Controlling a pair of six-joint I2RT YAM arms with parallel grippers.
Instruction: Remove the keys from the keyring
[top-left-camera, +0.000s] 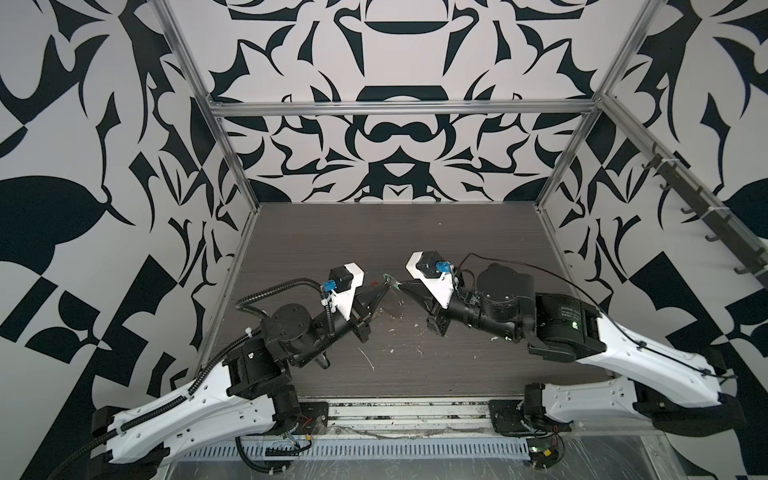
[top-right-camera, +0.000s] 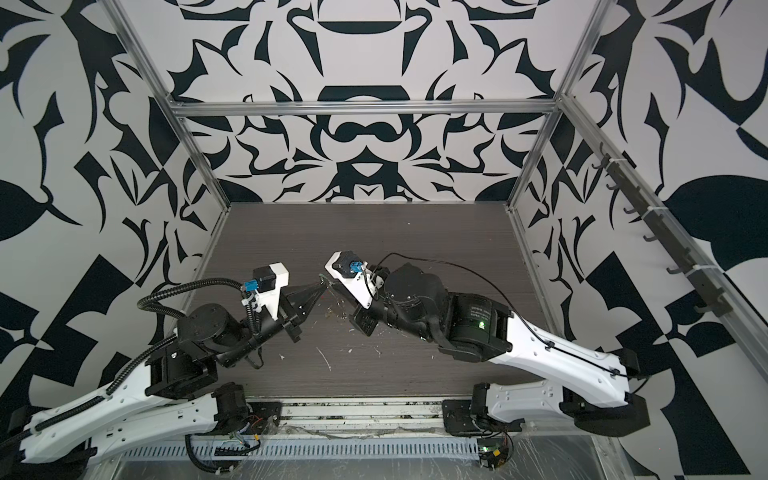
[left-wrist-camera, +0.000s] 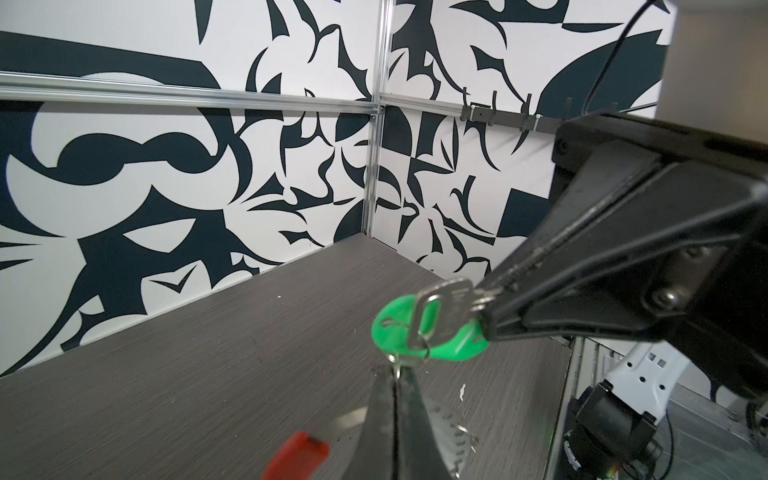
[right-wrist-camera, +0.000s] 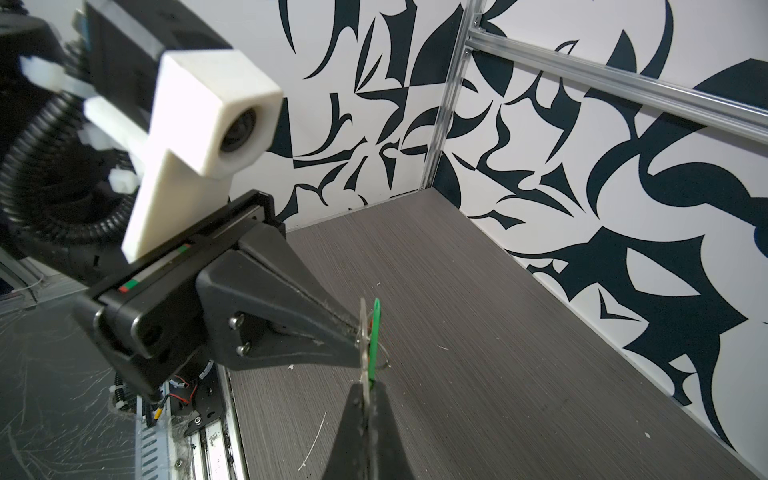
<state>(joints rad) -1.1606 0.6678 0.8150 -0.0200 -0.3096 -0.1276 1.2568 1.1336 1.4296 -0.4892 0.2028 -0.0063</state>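
**Green key pinched between both grippers, release unconfirmed**

Mid-frame in both top views, above the table (top-left-camera: 457, 232).
- Left gripper (left-wrist-camera: 397, 376): fingers pinched tight on the split ring (left-wrist-camera: 409, 363).
- Keyring (left-wrist-camera: 297, 454): its red-headed key is blurred, just beside those fingers, lower left of the left wrist view.
- Key (left-wrist-camera: 444, 305) with green tag (left-wrist-camera: 457, 347) spans the gap.
- Right gripper (left-wrist-camera: 489, 300): clamped on the key's blade.

Cannot tell whether the ring has cleared the hoop. Another key shows. My read: separation not done.
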